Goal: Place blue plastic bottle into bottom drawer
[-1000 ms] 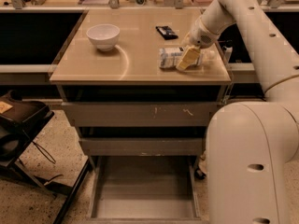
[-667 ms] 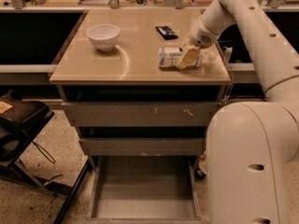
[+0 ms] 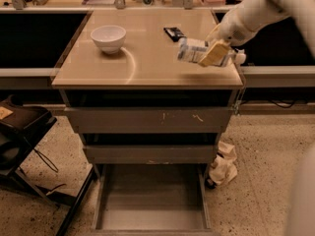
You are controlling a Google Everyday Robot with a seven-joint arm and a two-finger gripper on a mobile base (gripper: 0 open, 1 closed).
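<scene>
The end effector (image 3: 210, 55) is clamped on the blue plastic bottle (image 3: 188, 50), which lies sideways over the tabletop's (image 3: 147, 65) right side; whether it touches the surface I cannot tell. The bottom drawer (image 3: 152, 203) stands pulled out below; a white bowl (image 3: 109, 37) and a black packet (image 3: 174, 32) sit apart, further back.

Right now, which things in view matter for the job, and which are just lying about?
Job: blue plastic bottle, held by the gripper over the cabinet top near its right edge; open bottom drawer.
Lying about: white bowl, black packet, crumpled cloth on the floor.
</scene>
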